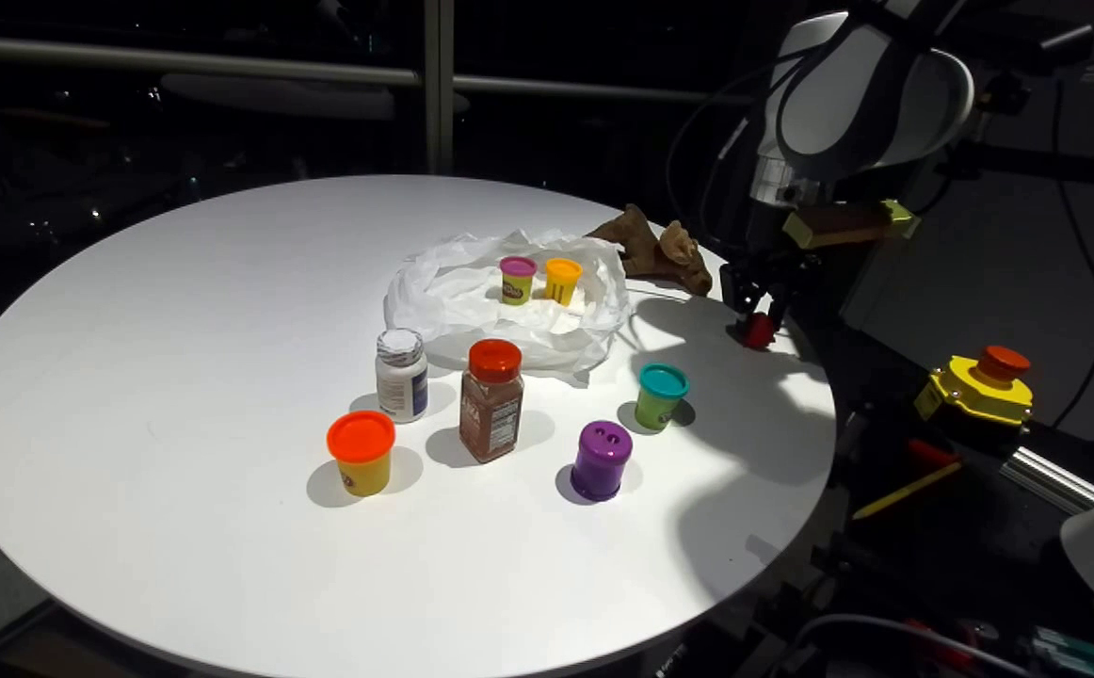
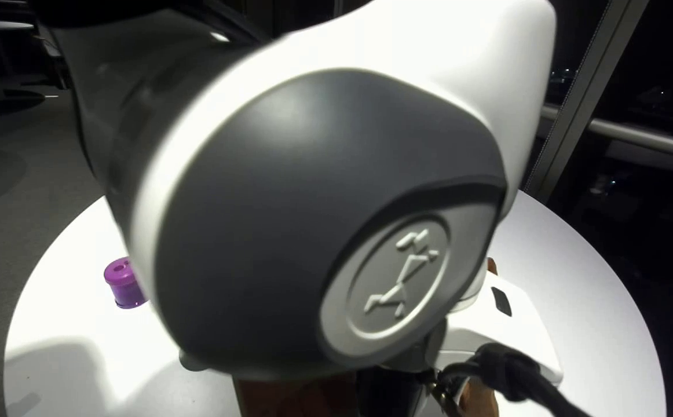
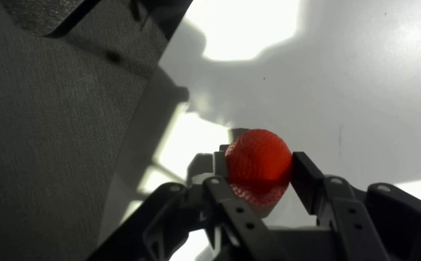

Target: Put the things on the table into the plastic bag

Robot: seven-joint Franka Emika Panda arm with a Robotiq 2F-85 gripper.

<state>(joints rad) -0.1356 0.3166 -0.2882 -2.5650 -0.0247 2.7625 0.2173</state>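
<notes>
Near the table's (image 1: 227, 282) edge, my gripper (image 3: 259, 163) is shut on a red ball (image 3: 260, 156), a finger touching either side; an exterior view shows the ball (image 1: 758, 330) low over or on the tabletop. The plastic bag (image 1: 408, 294) lies spread open, a magenta-lidded tub (image 1: 517, 281) and a yellow tub (image 1: 562, 282) standing within it. Around it are a white bottle (image 1: 403, 381), red-capped jar (image 1: 490, 410), orange-lidded cup (image 1: 363, 457), purple shaker (image 1: 601, 461) and teal-lidded green tub (image 1: 661, 397). The crumpled brown paper or cloth rests behind the bag.
Off the table sits a yellow-and-red device (image 1: 980, 391), with a yellow pen (image 1: 907, 492) by it. The robot arm (image 2: 313, 202) covers most of the tabletop in an exterior view. Dark floor (image 3: 51, 145) begins beyond the table edge beside the gripper.
</notes>
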